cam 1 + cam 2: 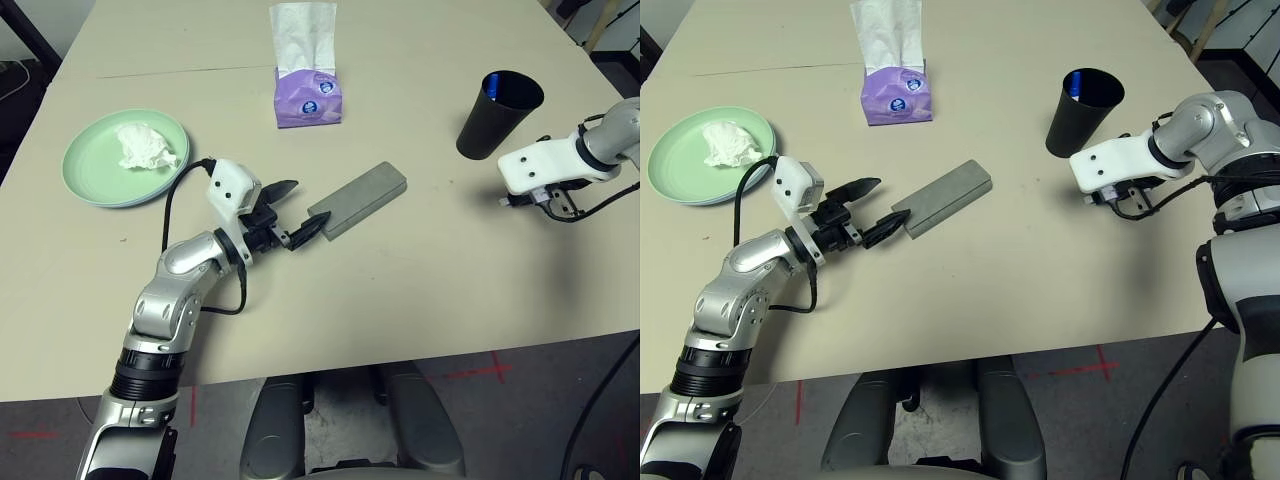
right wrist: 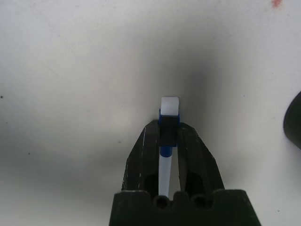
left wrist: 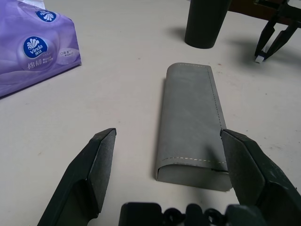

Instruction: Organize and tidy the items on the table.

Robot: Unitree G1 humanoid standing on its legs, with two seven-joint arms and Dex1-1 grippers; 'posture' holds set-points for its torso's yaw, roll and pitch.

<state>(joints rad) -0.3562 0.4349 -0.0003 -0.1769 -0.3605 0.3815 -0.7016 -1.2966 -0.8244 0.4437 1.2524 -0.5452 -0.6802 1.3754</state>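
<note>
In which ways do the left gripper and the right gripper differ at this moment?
The left gripper is open, while the right gripper is shut on a white pen. The left gripper holds nothing and its fingers stand at the near end of the grey glasses case; the right gripper is beside the black cup. The left gripper lies about level; the right gripper points steeply down. Both have two black fingers.

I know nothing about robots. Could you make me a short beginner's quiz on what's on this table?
1. True or false: the left gripper is shut on the grey case.
2. What lies on the green plate? A) sunglasses B) crumpled tissue C) a pen
3. What is the right gripper shut on?

Key:
1. False: its open fingers sit at the case's near end.
2. B
3. A white pen, beside the black cup.
</note>
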